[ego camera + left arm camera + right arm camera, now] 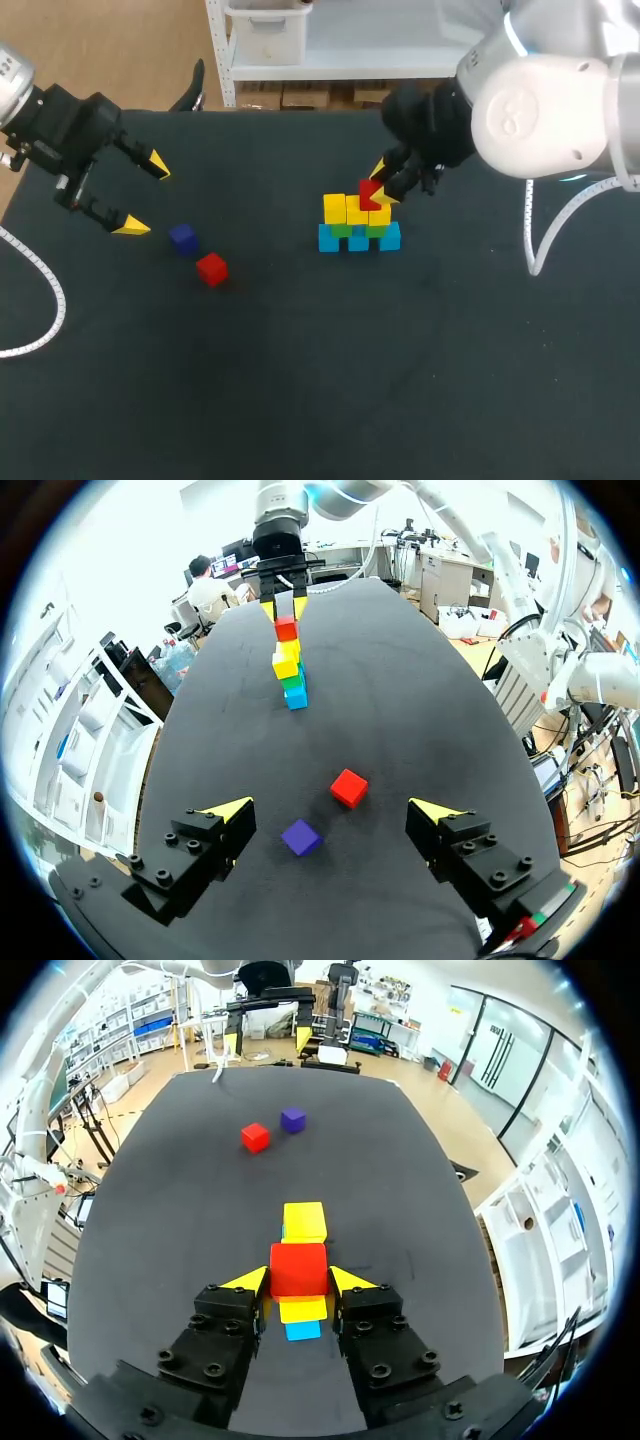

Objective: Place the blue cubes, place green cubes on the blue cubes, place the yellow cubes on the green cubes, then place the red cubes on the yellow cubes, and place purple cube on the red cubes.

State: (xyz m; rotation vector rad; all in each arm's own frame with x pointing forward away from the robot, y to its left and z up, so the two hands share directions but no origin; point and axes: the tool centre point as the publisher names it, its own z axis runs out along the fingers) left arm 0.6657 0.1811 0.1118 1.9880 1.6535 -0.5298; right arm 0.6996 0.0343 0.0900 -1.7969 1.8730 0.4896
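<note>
A small wall stands mid-table: a bottom row of blue cubes (pixel 358 240), green cubes (pixel 345 230) on them, then yellow cubes (pixel 340 209). My right gripper (pixel 378 188) is shut on a red cube (pixel 369 193) right at the top of the yellow row; in the right wrist view this red cube (pixel 298 1268) fills the gap between the fingers, with the yellow cubes (pixel 304 1222) under it. A second red cube (pixel 211 268) and a purple cube (pixel 182 237) lie loose to the left. My left gripper (pixel 140 195) hovers open by them, holding nothing.
In the left wrist view the loose red cube (pixel 349 787) and the purple cube (pixel 301 837) lie just ahead of the open left gripper (pixel 332 810), and the stack (pixel 291 675) stands farther off. A white cable (pixel 40 300) curls at the table's left edge.
</note>
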